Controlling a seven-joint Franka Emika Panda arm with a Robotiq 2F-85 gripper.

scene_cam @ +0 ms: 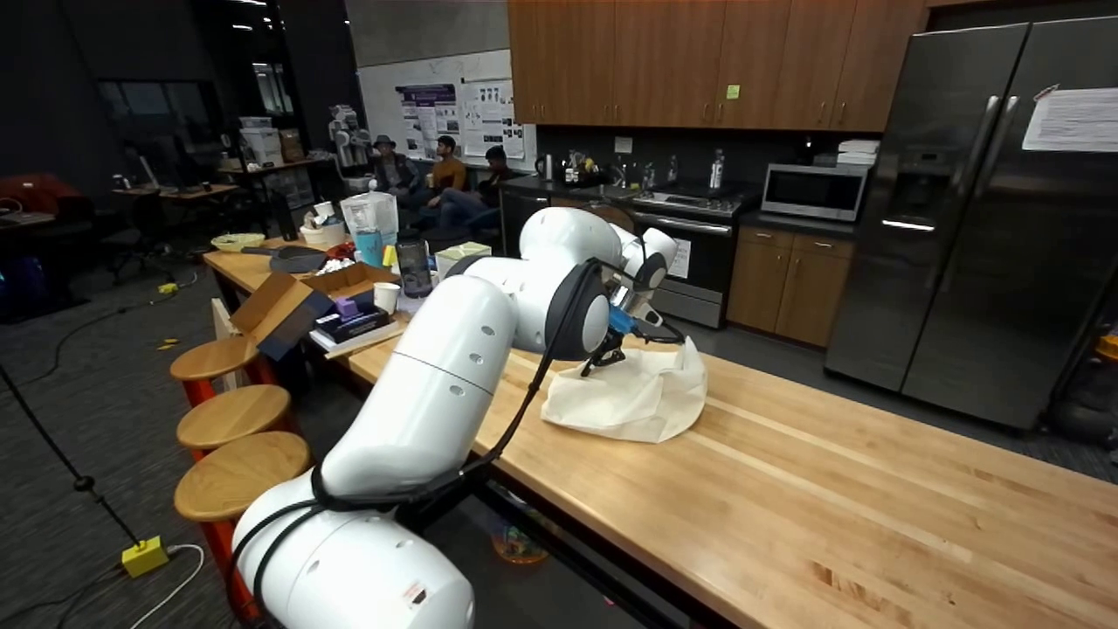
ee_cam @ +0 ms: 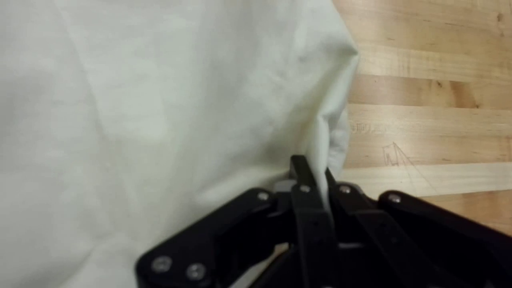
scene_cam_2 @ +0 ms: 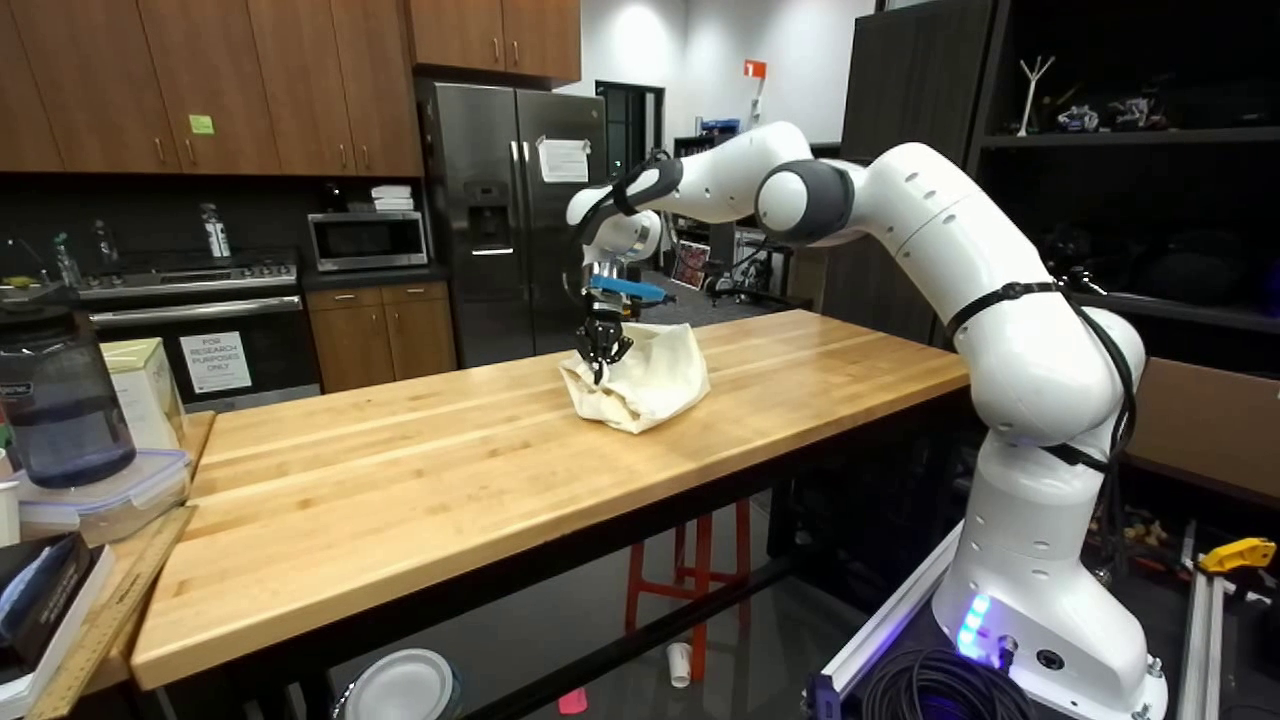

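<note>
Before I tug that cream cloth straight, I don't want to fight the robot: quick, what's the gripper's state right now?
Gripper: closed, holding a fold of the cream cloth.

In an exterior view, the black Robotiq gripper [scene_cam_2: 600, 372] apparently pinches crumpled cream cloth [scene_cam_2: 660, 375] on a butcher-block table [scene_cam_2: 400, 480].

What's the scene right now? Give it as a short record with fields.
Gripper: shut on a fold of cream cloth
Cloth: crumpled, resting on the wooden table
Grip spot: near the cloth's right edge in the wrist view
Background: microwave and refrigerator, in both exterior views
Other items: white cup and open box, in an exterior view
</note>
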